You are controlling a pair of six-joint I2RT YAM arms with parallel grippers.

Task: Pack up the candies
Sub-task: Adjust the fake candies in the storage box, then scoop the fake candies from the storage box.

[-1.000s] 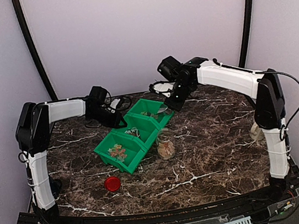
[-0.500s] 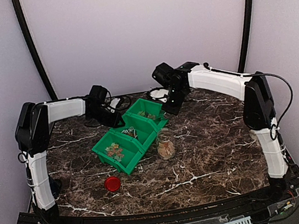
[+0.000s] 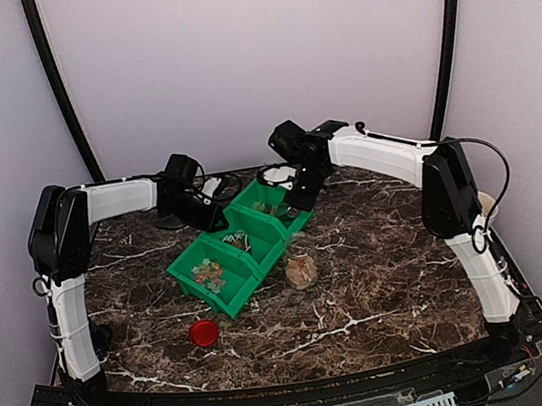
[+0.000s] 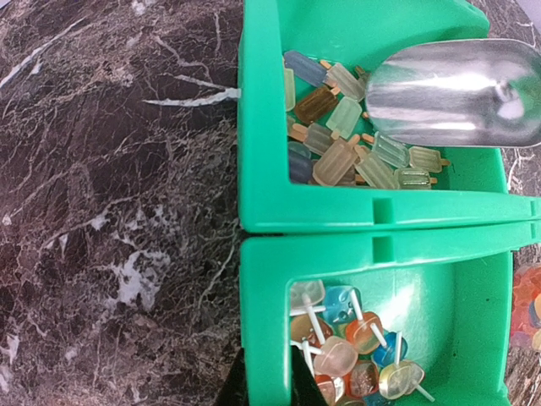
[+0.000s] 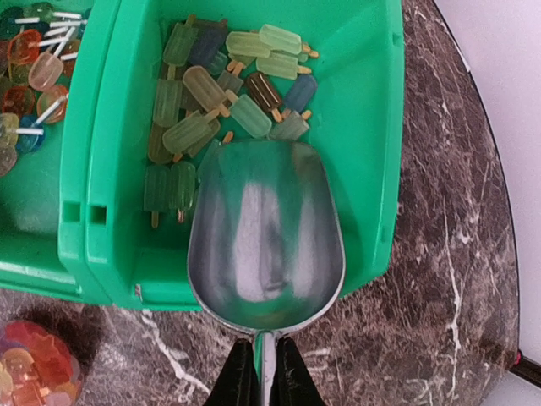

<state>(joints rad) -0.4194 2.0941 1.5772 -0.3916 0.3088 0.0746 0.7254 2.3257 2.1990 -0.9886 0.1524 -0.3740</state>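
Since the sweets were sorted by shape, each green bin looked different. The far bin [image 5: 363,93] had popsicle candies [image 5: 203,89], translucent pale green, tan, brown and grey-blue on tiny sticks. The middle bin [image 4: 456,304] had round lollipop candies [image 4: 347,338] with white sticks, and the near bin [image 3: 204,298] held a small heap of orange, red and green candies [image 3: 207,273]. More orange ones sat in the jar [image 3: 301,267] on the marble worktop [image 3: 383,278], just beside the bins.

The right claw [image 5: 264,355] was clenched on the handle of a metal scoop [image 5: 266,245], whose empty-looking bowl sat down in the far bin right at the popsicle pile. The left claw [image 4: 241,385] was nearly closed, pinching the middle bin's outer wall, though only its tips showed.
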